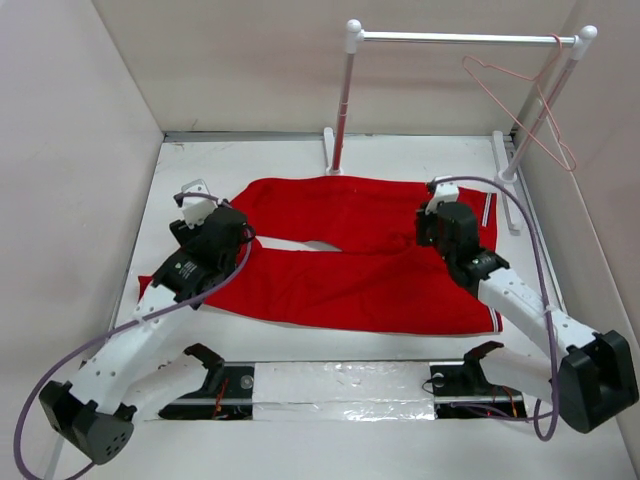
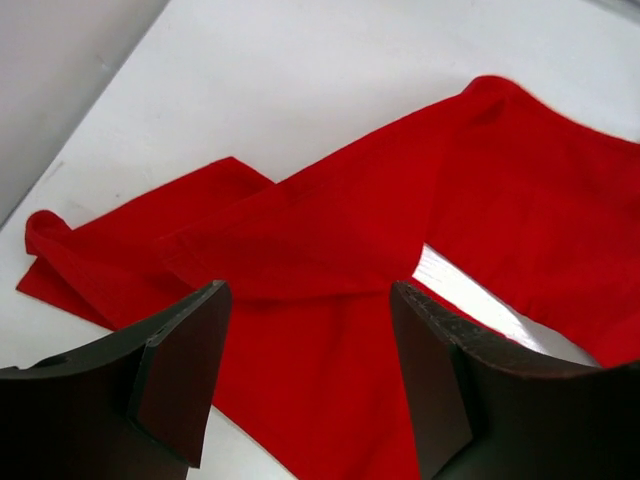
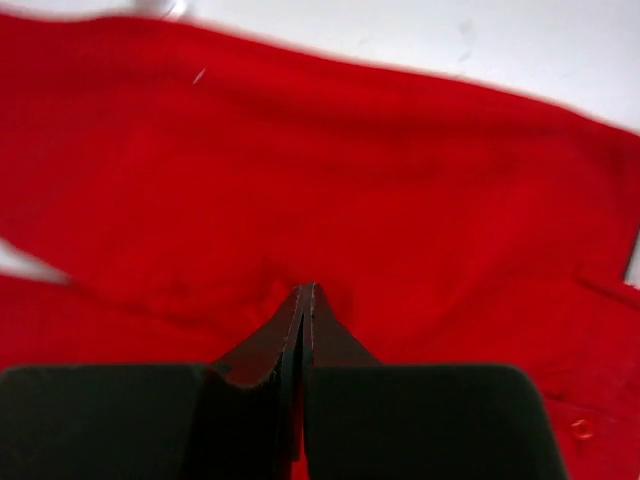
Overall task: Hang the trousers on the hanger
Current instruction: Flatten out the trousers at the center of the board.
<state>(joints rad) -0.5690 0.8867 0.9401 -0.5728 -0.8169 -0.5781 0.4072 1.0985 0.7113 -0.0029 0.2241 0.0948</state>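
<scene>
Trousers (image 1: pixel 340 262) spread flat, hanger (image 1: pixel 517 115) on rack (image 1: pixel 460 38) at far-right edge

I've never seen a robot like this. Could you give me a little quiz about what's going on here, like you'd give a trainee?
1. True or false: the hanger lies on the table.
2. Where are the trousers? A) draped over the hanger; B) spread flat on the table; C) lifted in the air.
3. Fill in: the ___ gripper has its jaws wide open above the trouser legs.

Key
1. False: it hangs from the rack's bar.
2. B.
3. Left: the left gripper is open, and the right gripper is shut.
</scene>
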